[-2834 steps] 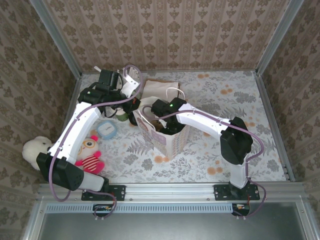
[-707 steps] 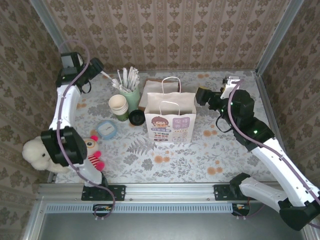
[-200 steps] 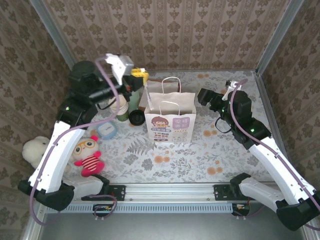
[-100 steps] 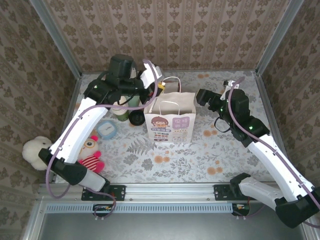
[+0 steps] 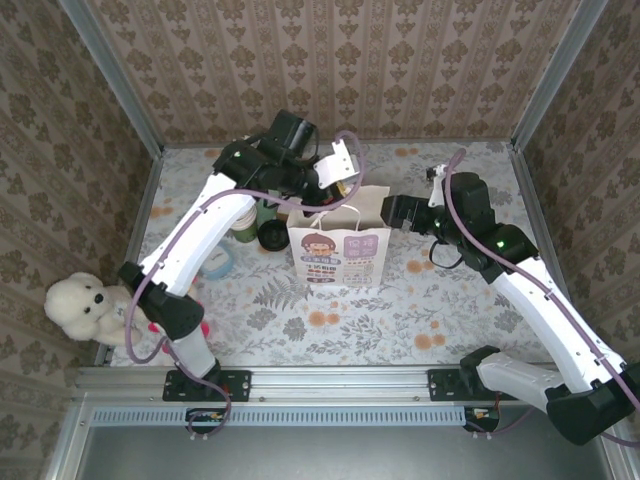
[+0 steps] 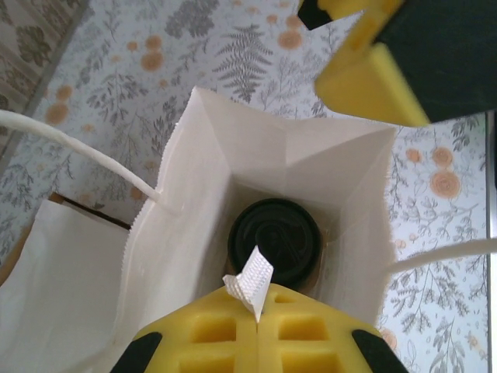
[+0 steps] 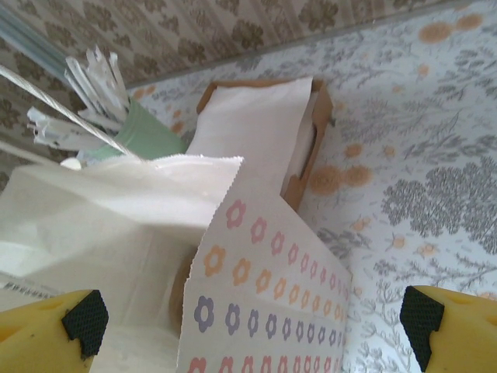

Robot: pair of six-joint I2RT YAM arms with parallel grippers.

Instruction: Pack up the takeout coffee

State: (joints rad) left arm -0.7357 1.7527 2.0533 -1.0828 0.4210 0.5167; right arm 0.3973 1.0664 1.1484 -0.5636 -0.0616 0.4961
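The takeout coffee [image 6: 273, 241] stands upright at the bottom of the white paper bag [image 5: 340, 255], its round black lid facing up in the left wrist view. My left gripper [image 6: 258, 320] hangs just above the bag's mouth [image 6: 233, 155], shut on a white-wrapped straw [image 6: 252, 284] whose torn paper end sticks out between the yellow pads. From above, that left gripper [image 5: 343, 178] sits over the bag's back edge. My right gripper [image 5: 398, 212] is open at the bag's right side, and the flowered side wall [image 7: 264, 287] lies between its spread fingers [image 7: 46, 326].
Another black-lidded cup [image 5: 272, 235] stands left of the bag, by a stack of lidless cups [image 5: 240, 228]. A pale green cup of straws [image 7: 147, 136] and a brown holder of white napkins [image 7: 256, 124] stand behind the bag. A white teddy bear [image 5: 85, 305] sits at the left edge.
My left arm has swung right from the straw cup to above the bag's mouth, carrying the straw. The right gripper has moved up and right from inside the bag to the bag's right wall.
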